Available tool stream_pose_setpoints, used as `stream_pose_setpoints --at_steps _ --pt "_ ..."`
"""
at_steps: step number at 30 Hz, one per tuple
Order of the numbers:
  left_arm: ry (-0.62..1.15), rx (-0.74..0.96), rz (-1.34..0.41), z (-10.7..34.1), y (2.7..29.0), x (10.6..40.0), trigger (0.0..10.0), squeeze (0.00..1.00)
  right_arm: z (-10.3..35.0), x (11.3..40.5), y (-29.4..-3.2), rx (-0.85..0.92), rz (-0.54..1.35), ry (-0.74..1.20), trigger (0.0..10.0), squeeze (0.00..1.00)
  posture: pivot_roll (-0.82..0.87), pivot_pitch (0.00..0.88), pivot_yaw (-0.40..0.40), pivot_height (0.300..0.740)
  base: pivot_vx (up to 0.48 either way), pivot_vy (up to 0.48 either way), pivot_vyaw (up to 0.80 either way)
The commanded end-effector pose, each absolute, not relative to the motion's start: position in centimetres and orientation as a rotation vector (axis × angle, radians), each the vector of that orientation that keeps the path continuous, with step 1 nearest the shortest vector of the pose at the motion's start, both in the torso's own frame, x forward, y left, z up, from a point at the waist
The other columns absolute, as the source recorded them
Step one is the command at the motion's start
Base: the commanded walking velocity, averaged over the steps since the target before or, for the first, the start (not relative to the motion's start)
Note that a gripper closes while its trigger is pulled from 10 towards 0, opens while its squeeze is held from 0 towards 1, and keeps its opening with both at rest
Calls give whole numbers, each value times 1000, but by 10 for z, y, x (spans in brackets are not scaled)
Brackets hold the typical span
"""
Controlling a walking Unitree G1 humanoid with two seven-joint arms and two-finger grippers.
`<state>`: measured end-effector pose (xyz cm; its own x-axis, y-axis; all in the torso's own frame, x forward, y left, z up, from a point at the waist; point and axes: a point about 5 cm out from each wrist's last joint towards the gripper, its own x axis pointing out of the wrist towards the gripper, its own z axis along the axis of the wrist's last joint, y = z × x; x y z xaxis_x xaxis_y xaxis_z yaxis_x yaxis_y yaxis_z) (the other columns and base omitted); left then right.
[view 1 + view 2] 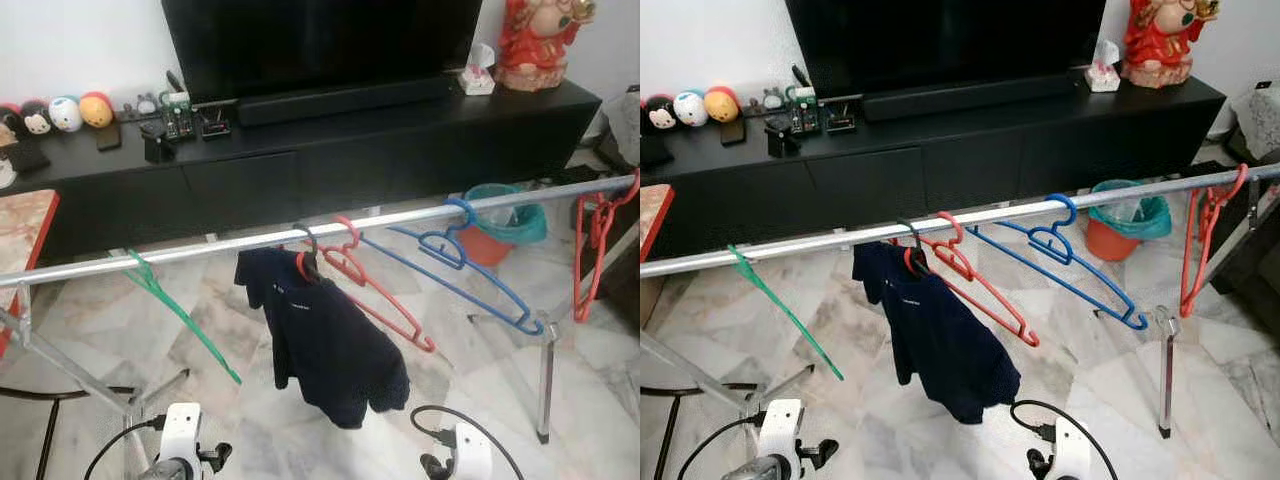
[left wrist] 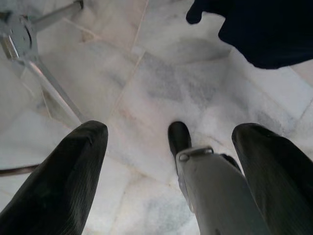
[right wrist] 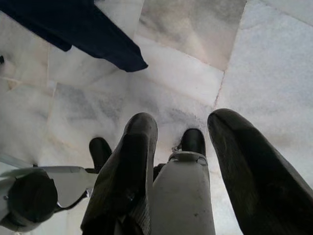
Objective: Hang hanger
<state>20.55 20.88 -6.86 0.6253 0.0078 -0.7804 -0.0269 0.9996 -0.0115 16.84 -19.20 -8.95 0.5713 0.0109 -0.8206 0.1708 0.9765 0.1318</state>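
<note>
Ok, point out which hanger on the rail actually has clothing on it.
The black-hooked hanger with the navy shirt, between the green hanger and red hanger; the others hang bare.

A home living room is showing itself here: a big dark television (image 1: 320, 40) is sitting on a long black media cabinet (image 1: 330, 160), small plush toys (image 1: 60, 113) are lining one end, marble tiles (image 1: 250, 350) are covering the floor, and a metal drying rack (image 1: 250, 243) is standing indoors carrying plastic hangers (image 1: 1060, 250) and a navy shirt (image 1: 325, 340).
</note>
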Motion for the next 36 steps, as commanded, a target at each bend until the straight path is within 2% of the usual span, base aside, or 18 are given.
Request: stream_pose_setpoints --at_steps 1,26,36 --pt "930 -31 43 -73 211 197 10000 0 -92 164 -190 207 -93 978 10000 0 -53 0 52 740 -277 0 0" --pt "937 -29 48 -74 214 194 10000 0 -91 164 -194 221 -101 970 10000 0 -53 2 64 740 -277 0 0" --pt "932 -44 63 -74 213 194 10000 0 -91 165 -193 209 -99 971 10000 0 -53 1 49 740 0 0 0"
